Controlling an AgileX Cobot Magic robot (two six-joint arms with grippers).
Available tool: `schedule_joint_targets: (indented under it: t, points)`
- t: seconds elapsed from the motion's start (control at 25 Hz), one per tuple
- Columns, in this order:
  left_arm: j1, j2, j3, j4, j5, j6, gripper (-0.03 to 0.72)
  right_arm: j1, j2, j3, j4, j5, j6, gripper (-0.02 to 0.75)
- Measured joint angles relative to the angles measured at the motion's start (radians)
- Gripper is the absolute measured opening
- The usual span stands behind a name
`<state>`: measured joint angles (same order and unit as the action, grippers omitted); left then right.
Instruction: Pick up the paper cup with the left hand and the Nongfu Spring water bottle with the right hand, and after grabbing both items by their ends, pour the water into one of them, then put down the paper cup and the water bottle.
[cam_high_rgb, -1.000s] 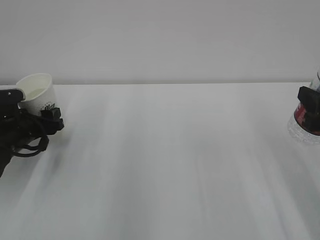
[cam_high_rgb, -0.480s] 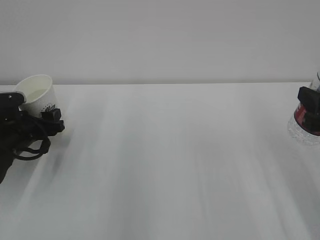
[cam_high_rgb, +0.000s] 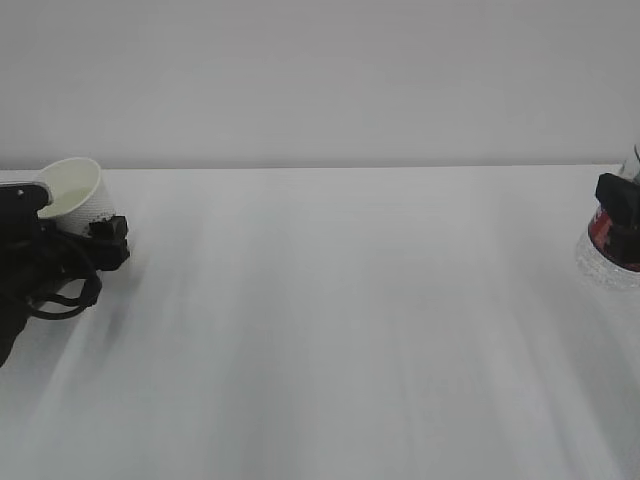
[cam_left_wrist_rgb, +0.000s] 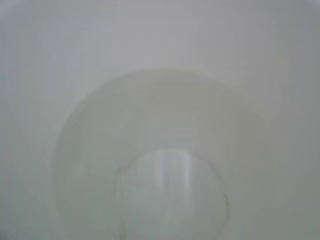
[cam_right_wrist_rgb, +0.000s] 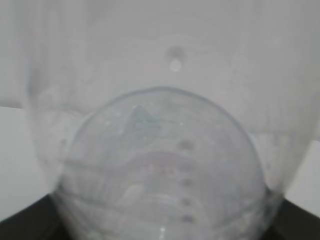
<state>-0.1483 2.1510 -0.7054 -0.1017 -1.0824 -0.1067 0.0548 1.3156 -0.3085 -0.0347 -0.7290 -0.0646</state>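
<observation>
Far left of the white bench (cam_high_rgb: 330, 320): small white tapered paper cup (cam_high_rgb: 74, 194), tilted, cream inside turned up and toward the camera, sitting at the tip of the black, cable-wrapped left hand (cam_high_rgb: 70, 235). Black finger (cam_high_rgb: 108, 240) just beside the cup's lower right wall; contact or clearance there impossible to tell, and likewise whether this hand grips the cup or stands loose around it. From the left wrist, nothing but the cup's pale interior (cam_left_wrist_rgb: 160, 120), blurred, with a rounded glassy patch of clear water (cam_left_wrist_rgb: 172, 192) low in the middle.

Far right edge: clear plastic water bottle with red-and-white label (cam_high_rgb: 606, 250), cut off by the frame, its ribbed clear bottom well above the bench. Black right hand (cam_high_rgb: 622, 205) closed across the label, gripping the bottle. From the right wrist, the bottle's transparent rounded body (cam_right_wrist_rgb: 160, 165) filling the view, droplets on the wall, dark hand parts at both lower corners.

Cup and bottle well apart, bare bench between.
</observation>
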Motion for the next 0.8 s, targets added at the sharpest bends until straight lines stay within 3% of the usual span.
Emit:
schedule_joint_targets:
  t: [0.8]
  points:
    - [0.0, -0.031, -0.004, 0.002, 0.123, 0.0, 0.653, 0.0, 0.0, 0.0, 0.0, -0.002, 0.0, 0.485]
